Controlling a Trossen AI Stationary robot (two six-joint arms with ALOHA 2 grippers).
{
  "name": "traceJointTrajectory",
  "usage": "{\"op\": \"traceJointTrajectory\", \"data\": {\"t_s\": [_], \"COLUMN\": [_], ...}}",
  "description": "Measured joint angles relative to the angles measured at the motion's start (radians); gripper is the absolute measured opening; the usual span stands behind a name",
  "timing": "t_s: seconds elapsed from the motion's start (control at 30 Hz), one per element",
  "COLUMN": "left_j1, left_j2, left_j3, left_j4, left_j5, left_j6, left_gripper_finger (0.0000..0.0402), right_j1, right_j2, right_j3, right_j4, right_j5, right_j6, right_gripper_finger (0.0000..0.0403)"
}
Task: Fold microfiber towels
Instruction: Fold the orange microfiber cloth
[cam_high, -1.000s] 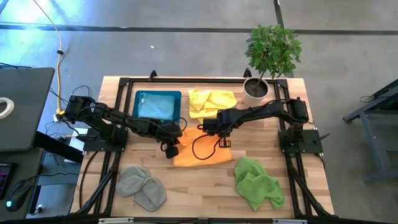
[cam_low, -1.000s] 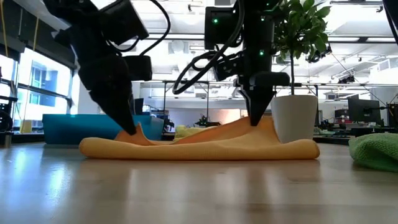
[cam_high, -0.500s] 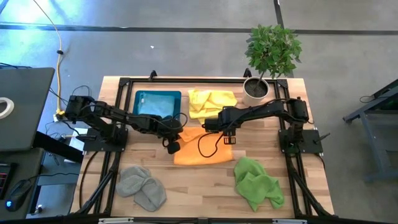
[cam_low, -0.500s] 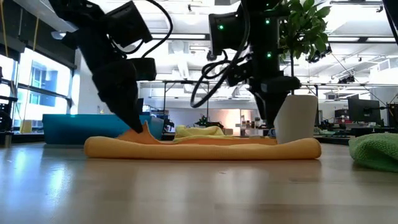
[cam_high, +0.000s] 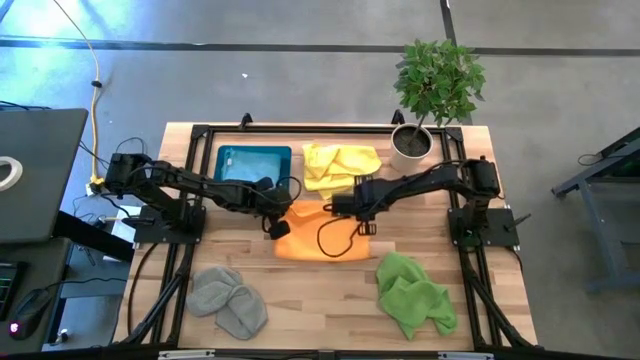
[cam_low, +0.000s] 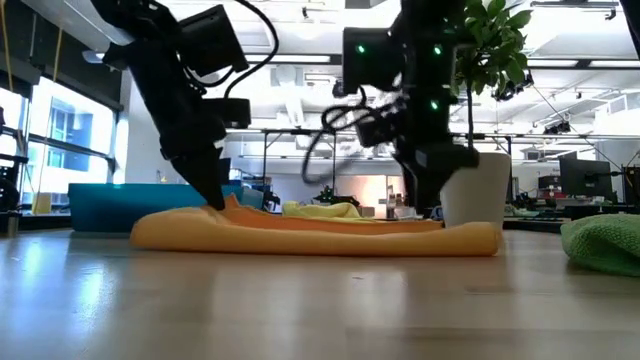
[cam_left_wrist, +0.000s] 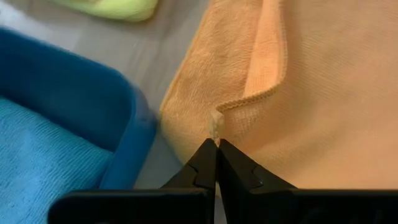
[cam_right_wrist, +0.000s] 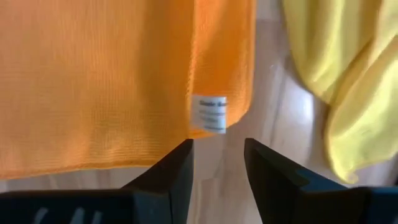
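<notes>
Four loose towels lie on the wooden counter (cam_high: 330, 300), plus one in a tray. One orange towel (cam_high: 325, 238) lies folded at the counter's middle. One yellow towel (cam_high: 340, 165) lies bunched near the far edge, just behind the orange one. One grey towel (cam_high: 227, 299) is crumpled near the front left corner, and one green towel is heaped near the front right corner. One light blue towel (cam_high: 250, 168) lies in the single teal tray (cam_high: 222, 152) near the far left. The left claw (cam_left_wrist: 217, 144) is closed, pinching the orange towel's edge at its left end. The right claw (cam_right_wrist: 219, 151) stands parted, holding nothing, just above the towel's far right corner, where one white label (cam_right_wrist: 209, 114) shows. One potted plant (cam_high: 432, 95) stands at the far right corner.
</notes>
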Motion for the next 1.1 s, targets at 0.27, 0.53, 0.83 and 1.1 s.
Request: {"op": "traceJointTrajectory", "data": {"t_s": [0.27,0.53,0.83,1.1], "left_j1": [0.0,0.0,-0.002,-0.002], "left_j2": [0.0,0.0,0.0,0.0], "left_j3": [0.0,0.0,0.0,0.0], "left_j4": [0.0,0.001,0.0,0.0], "left_j5": [-0.014,-0.022,-0.022,-0.022], "left_j6": [-0.029,-0.04,-0.04,-0.039], "left_gripper_finger": [0.0,0.0,0.0,0.0], "right_j1": [0.047,0.054,0.016,0.016], "right_j2": [-0.002,-0.003,-0.01,-0.06], "right_j3": [-0.068,-0.092,-0.151,-0.153], "right_j4": [0.049,0.077,0.186,0.184], "right_j5": [0.021,0.022,-0.011,-0.035], "right_j6": [0.052,0.03,-0.016,-0.034], "right_gripper_finger": [0.0134,0.0134,0.0133,0.0056]}}
